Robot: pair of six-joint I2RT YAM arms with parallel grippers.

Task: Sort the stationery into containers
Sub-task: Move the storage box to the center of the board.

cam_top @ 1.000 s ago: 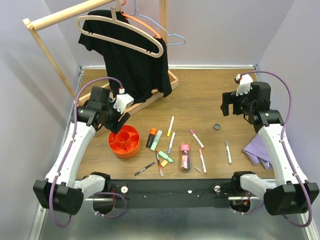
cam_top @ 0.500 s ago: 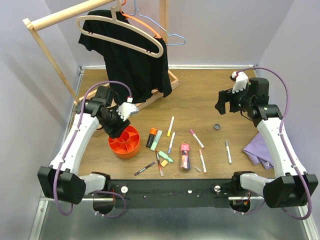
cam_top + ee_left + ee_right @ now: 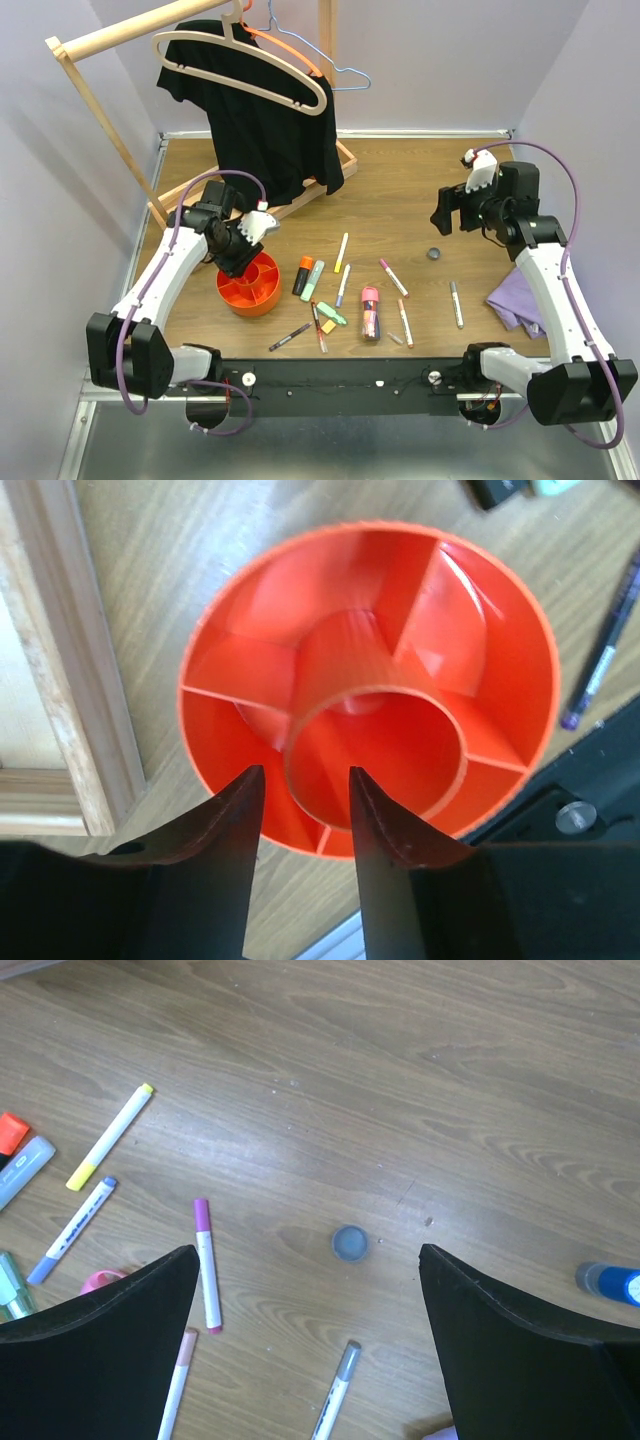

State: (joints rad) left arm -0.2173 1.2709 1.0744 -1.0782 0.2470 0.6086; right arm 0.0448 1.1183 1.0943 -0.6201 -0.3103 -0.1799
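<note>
At the far left, the wooden rack base (image 3: 70,680) lies just beside the orange organiser (image 3: 500,650). Every compartment of it that shows is bare (so the sorting looks barely begun). The left gripper (image 3: 303,775) hangs over the organiser's left side, probably to seize a wall and steady the organiser or drag it toward the pens. Its fingers (image 3: 225,850) stand partway apart, one above an outer compartment and the other above the central cup, so the cup's wall runs between them. Nothing is clamped, and I cannot tell whether either finger touches the plastic.

To the right of the organiser the stationery lies loose on the table: an orange-capped highlighter (image 3: 303,275), a yellow-tipped pen (image 3: 341,252), a stubby pink tube (image 3: 370,312), a pink marker (image 3: 393,277) and a grey-capped pen (image 3: 456,304) among others.

Further right, the right gripper (image 3: 308,1260) hovers high above a small dark cap (image 3: 350,1243), seemingly surveying before a pick. Its fingers are spread wide and hold nothing.
</note>
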